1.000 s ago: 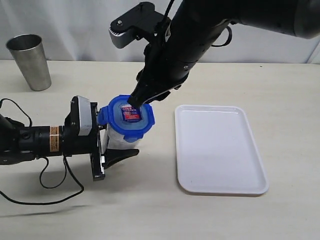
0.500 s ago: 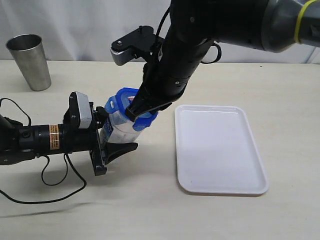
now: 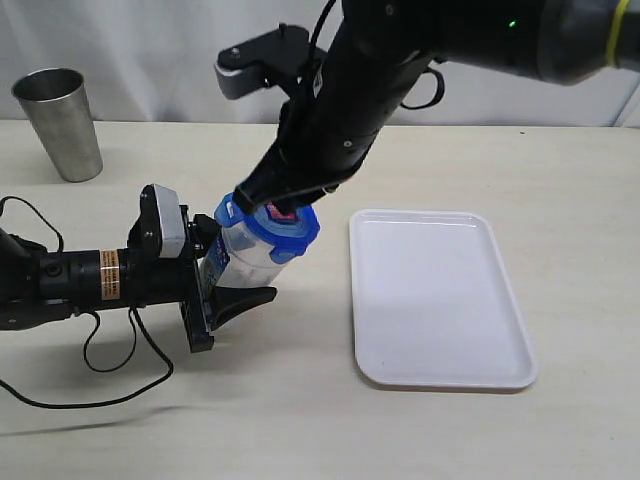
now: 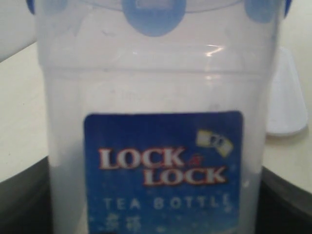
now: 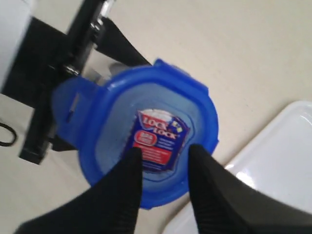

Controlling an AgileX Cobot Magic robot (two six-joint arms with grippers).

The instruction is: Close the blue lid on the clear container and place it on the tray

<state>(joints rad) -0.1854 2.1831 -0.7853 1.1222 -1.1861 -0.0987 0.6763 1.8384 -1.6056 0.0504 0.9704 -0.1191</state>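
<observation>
Lid (image 5: 151, 131) sticker – R wrist, container (image 4: 156, 87) label – L wrist

- The cup (image 3: 60, 122) is standing at the far left corner of the surface (image 3: 300, 420).
- The tray (image 3: 440, 300) is lying flat right of the middle, reaching toward the near edge.
- The clear container (image 3: 238, 265) is leaning toward the tray between the left fingers (image 3: 245, 298), beside the tray but apart from it.
- The blue lid (image 3: 270, 228) is sitting on top of the clear container.
- The right fingers (image 5: 127, 180) are hanging just over the blue lid.
</observation>
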